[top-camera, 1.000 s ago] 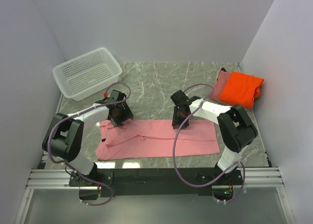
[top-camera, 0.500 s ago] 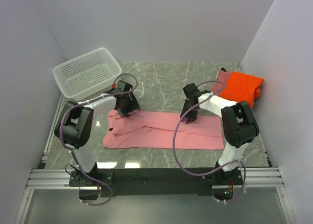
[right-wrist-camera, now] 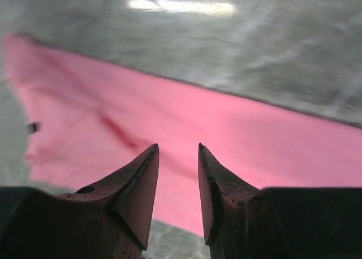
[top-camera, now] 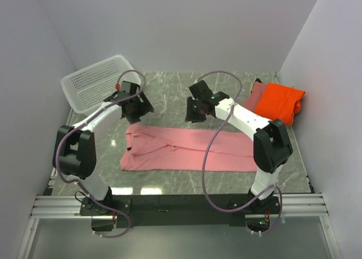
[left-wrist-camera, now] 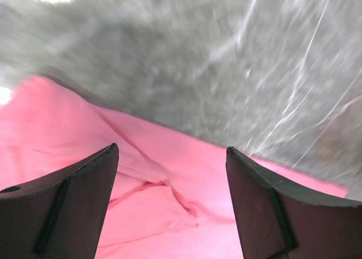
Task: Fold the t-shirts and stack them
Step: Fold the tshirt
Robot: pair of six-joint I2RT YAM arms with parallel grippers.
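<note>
Top external | left hand [top-camera: 137, 107] wide | right hand [top-camera: 195, 110] narrow | both near t-shirt [top-camera: 186, 151] far edge

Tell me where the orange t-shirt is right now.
In the top view, the folded orange t-shirt lies at the far right corner of the table, partly on top of a dusty rose shirt.
</note>
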